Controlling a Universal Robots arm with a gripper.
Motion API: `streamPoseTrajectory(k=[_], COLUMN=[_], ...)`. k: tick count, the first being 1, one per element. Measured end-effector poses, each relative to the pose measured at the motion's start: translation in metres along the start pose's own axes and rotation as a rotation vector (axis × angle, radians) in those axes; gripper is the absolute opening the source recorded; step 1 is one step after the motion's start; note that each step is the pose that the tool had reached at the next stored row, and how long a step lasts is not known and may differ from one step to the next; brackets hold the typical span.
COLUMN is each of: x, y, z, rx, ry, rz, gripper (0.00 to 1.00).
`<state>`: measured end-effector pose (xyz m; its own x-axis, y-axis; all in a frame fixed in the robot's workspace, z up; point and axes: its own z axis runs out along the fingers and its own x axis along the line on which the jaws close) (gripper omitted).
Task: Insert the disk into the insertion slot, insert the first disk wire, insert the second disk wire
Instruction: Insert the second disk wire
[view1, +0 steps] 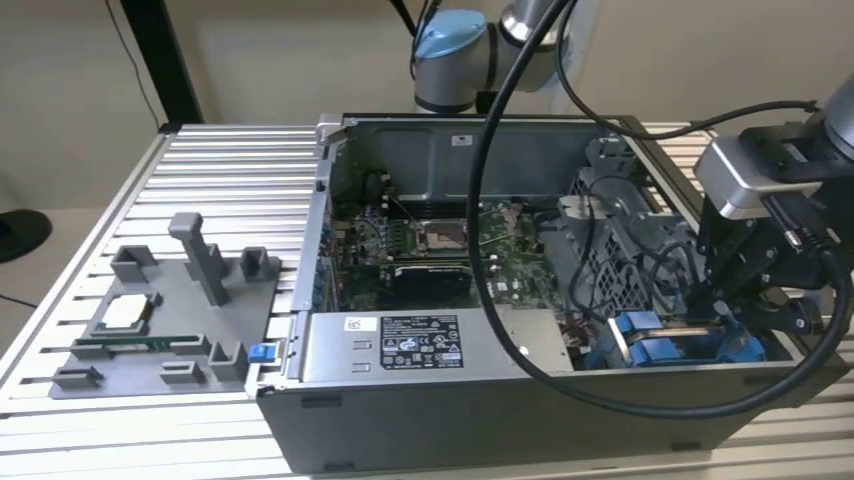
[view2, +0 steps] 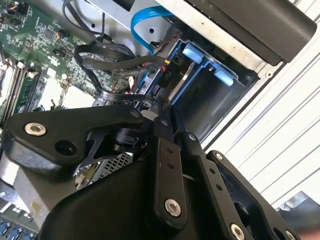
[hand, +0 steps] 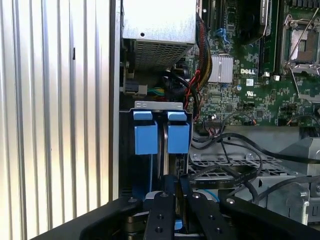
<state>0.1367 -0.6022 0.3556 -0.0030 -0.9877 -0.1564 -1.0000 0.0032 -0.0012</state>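
Observation:
The disk sits on edge in its blue carrier (hand: 162, 135) inside the insertion slot (hand: 160, 105), the grey bay at the case's front corner on the exterior view's right (view1: 667, 348). My gripper (view1: 714, 315) hangs right over that bay. In both wrist views its black fingers (hand: 160, 210) stand close together. They are shut on a black wire connector (view2: 167, 75) that reaches to the disk's end (view2: 192, 75). A light blue flat wire (view2: 142, 22) curves down toward the same end; its plug is hidden.
The labelled grey power-supply box (view1: 414, 345) lies beside the bay, with the motherboard (view1: 441, 240) behind it. Black cables drape over the perforated cage (hand: 235, 167). A grey fixture tray (view1: 160, 320) sits on the slatted table (view1: 80, 420) at the exterior view's left.

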Motion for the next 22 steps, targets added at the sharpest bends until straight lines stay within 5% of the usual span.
streamPoseTrajectory(k=[22], x=[-0.0065], y=[-0.0008], z=[0.0047], rx=[0.0085], ry=[-0.0002], rz=[-0.002], gripper=[0.0])
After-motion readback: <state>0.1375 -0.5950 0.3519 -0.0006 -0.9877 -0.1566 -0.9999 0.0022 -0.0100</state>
